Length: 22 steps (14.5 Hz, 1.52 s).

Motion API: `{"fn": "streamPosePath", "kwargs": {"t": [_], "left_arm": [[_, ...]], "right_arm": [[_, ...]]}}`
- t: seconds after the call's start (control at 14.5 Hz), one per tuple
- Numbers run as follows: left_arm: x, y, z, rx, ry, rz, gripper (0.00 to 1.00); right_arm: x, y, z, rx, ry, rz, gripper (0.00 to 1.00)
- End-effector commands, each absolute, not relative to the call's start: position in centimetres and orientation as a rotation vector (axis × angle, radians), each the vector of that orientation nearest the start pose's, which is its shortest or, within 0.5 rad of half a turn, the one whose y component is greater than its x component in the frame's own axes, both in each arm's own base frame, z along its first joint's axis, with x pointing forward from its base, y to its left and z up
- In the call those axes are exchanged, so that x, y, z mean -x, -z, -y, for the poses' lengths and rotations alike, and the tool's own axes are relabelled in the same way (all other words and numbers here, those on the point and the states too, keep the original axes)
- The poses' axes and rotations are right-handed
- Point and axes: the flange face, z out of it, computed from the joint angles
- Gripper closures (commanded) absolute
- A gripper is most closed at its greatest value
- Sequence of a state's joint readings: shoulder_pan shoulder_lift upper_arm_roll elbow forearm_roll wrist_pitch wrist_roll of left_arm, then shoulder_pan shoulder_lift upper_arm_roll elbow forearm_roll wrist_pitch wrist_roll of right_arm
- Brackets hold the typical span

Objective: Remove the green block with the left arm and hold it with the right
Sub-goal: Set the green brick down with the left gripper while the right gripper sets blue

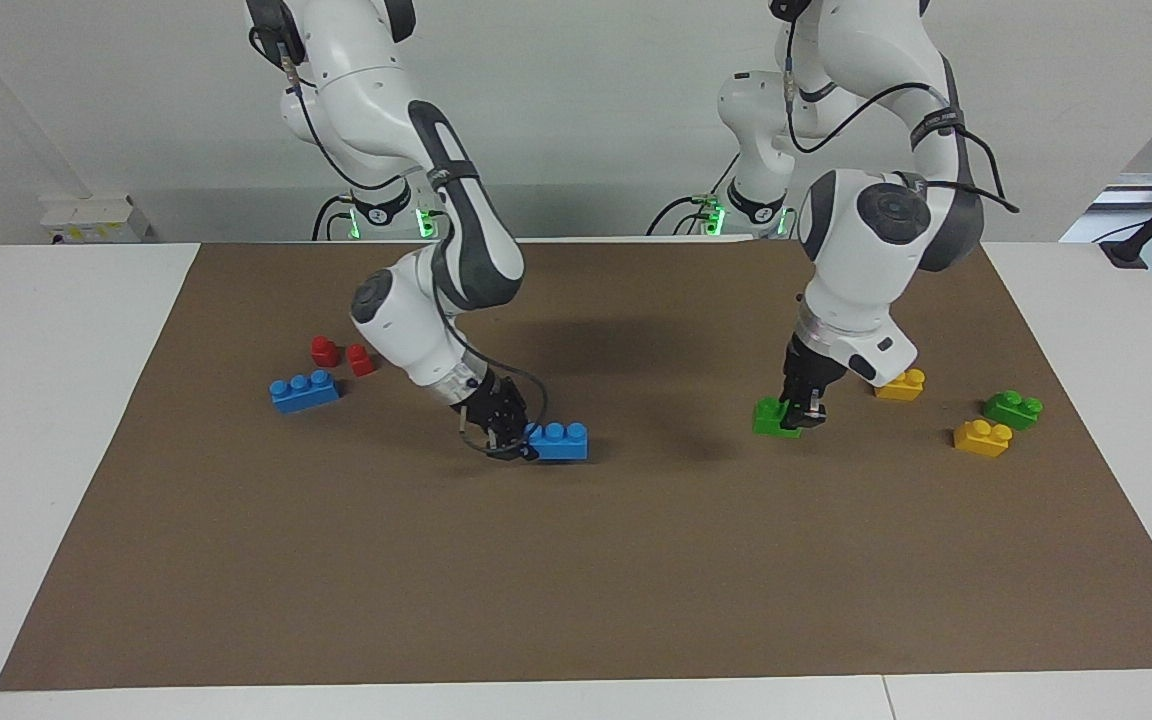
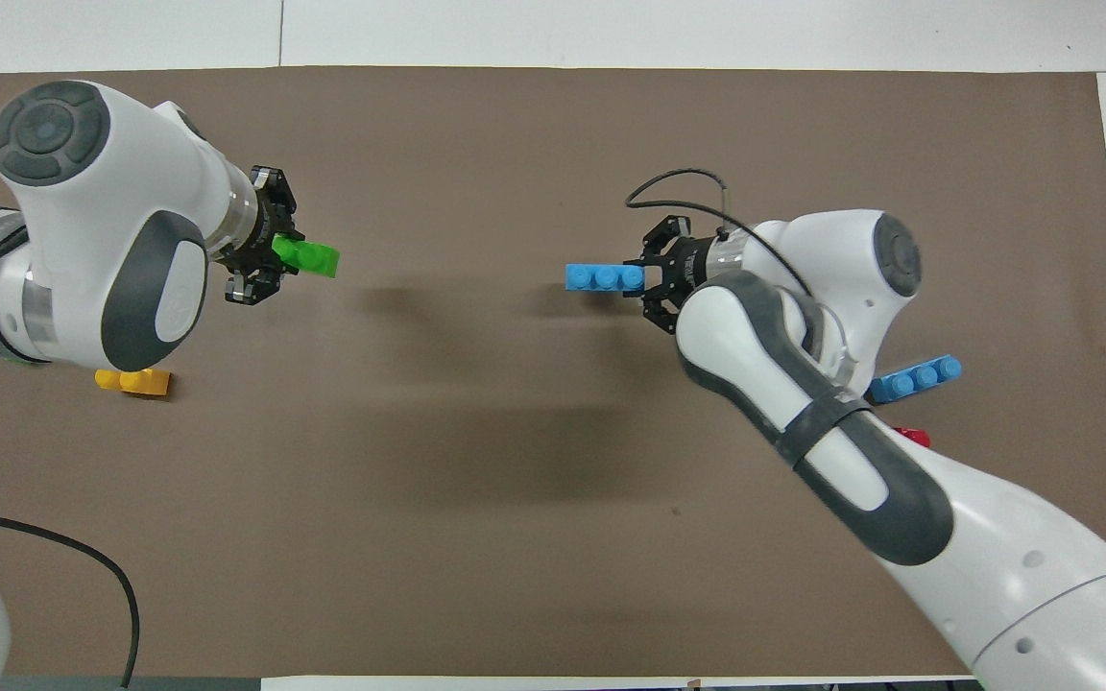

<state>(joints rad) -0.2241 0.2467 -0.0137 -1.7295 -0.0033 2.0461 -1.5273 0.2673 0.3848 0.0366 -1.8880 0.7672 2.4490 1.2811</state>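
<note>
No brand lettering on the arms reads clearly. The left gripper [image 1: 802,412] has its jaws clamped on the green block [image 1: 772,418], a glossy plastic brick with round studs, high over the brown mat [image 1: 636,560] toward the left arm's end of the bench, near a yellow brick [image 1: 900,384]. The right gripper [image 1: 504,436] pinches one end of a blue three-stud brick [image 1: 557,441] at mid-mat, well apart from the green block.

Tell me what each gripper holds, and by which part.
Left gripper holds the green block by one end; right gripper holds a blue brick by one end.
</note>
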Motion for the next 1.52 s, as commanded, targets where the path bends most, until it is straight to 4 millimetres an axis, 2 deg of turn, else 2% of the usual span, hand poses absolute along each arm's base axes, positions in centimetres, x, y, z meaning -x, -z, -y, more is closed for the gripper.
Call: {"fn": "streamPosePath", "kwargs": {"t": [0.0, 0.14, 0.28, 0.41, 0.55, 0.69, 0.83, 0.97, 1.24, 1.45], "left_arm": [[-61.8, -43.8, 10.8, 2.641, 0.022, 1.797, 1.0], [-61.8, -43.0, 8.5, 2.695, 0.015, 1.699, 1.0], [-62.0, -42.6, 5.8, 2.746, 0.018, 1.612, 1.0], [-62.3, -41.9, 3.5, 2.788, 0.024, 1.538, 1.0], [-62.6, -40.7, 2.5, 2.813, 0.023, 1.487, 1.0], [-62.9, -39.8, 1.2, 2.83, 0.024, 1.453, 1.0], [-63.3, -37.7, 0.3, 2.843, 0.007, 1.414, 1.0], [-63.7, -36.4, 0.2, 2.842, 0.013, 1.42, 1.0], [-64.2, -34.9, -2.1, 2.82, 0.023, 1.468, 1.0], [-64.7, -33.6, -2.4, 2.818, 0.037, 1.478, 1.0]], "right_arm": [[-63.2, -35.4, -11.1, 1.895, -0.382, -1.741, 1.0], [-63.2, -35.2, -4.6, 1.921, -0.413, -1.712, 1.0], [-62.6, -35.2, 0.7, 1.941, -0.418, -1.705, 1.0], [-61.7, -34.0, 4.5, 1.95, -0.421, -1.739, 1.0], [-60.9, -31.8, 7.4, 1.95, -0.421, -1.762, 1.0], [-60.7, -30.7, 8.4, 1.943, -0.434, -1.784, 1.0], [-60.6, -29.7, 9.0, 1.932, -0.443, -1.806, 1.0], [-60.6, -28.3, 9.2, 1.925, -0.434, -1.829, 1.0], [-60.1, -26.7, 8.5, 1.937, -0.409, -1.847, 1.0], [-60.0, -26.5, 8.3, 1.941, -0.403, -1.848, 1.0]]}}
